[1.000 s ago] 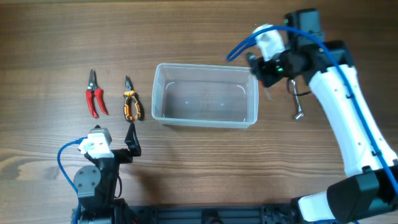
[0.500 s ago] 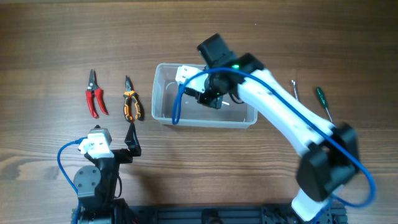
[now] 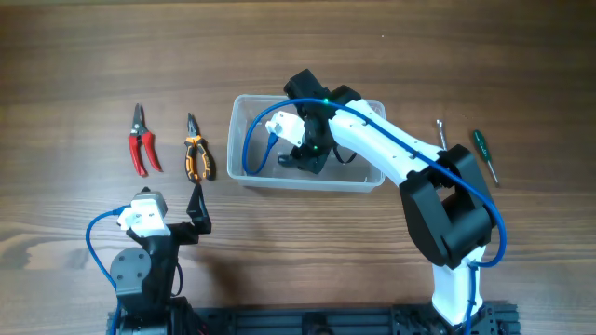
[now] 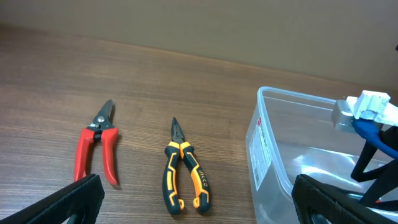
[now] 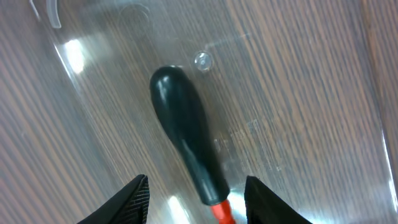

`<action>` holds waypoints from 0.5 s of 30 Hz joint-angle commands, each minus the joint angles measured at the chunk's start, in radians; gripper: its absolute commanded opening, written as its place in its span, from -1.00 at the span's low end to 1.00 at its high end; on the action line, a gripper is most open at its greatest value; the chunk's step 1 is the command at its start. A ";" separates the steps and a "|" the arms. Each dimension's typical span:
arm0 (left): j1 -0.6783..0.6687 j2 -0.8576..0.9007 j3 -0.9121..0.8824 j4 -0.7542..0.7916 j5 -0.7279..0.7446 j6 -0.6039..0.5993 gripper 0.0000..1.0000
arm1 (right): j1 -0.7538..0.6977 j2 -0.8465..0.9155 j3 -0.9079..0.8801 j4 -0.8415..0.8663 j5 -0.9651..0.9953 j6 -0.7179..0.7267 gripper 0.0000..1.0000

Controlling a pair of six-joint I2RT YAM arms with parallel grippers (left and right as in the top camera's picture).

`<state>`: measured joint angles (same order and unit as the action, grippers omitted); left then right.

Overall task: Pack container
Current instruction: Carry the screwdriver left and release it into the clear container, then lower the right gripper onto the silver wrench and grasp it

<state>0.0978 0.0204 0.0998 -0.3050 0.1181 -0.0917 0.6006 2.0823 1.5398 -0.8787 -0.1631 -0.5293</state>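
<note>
Right arm had swung from beyond the upper-right corner of the container to reach down inside it, and over the last half second it sank a little lower toward the bin's floor; nothing else on the table had shifted.

The container sat at the centre of the overhead frame, on the wooden table; in the right wrist view a black-handled screwdriver with a red neck appeared to lie on the clear floor; the right gripper stood released, its fingers spread to either side of the handle with a gap on both sides. The left gripper hung at the lower left, also spread wide and holding nothing.

Still outside were the red pruning shears and orange pliers at left, and a thin metal tool and green screwdriver at right; packing looked barely begun.

The risks I judged: a finger clipping the handle on the way up and flicking it against the wall; the blue cable, looped inside the bin, catching the rim and dragging the bin; the round handle rolling once left alone.
</note>
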 commanded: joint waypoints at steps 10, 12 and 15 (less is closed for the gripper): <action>-0.004 -0.006 -0.007 0.006 0.012 -0.010 0.99 | -0.344 -0.497 0.183 -0.344 0.280 0.450 -0.03; -0.004 -0.006 -0.006 0.006 0.012 -0.010 1.00 | -0.502 -0.477 0.150 -0.362 0.279 0.411 -0.02; -0.004 -0.006 -0.006 0.006 0.012 -0.010 1.00 | -0.642 -0.411 0.112 -0.349 0.267 0.398 -0.04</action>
<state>0.0978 0.0204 0.0998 -0.3050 0.1181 -0.0917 0.0402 1.6100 1.6875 -1.2335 0.0914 -0.1246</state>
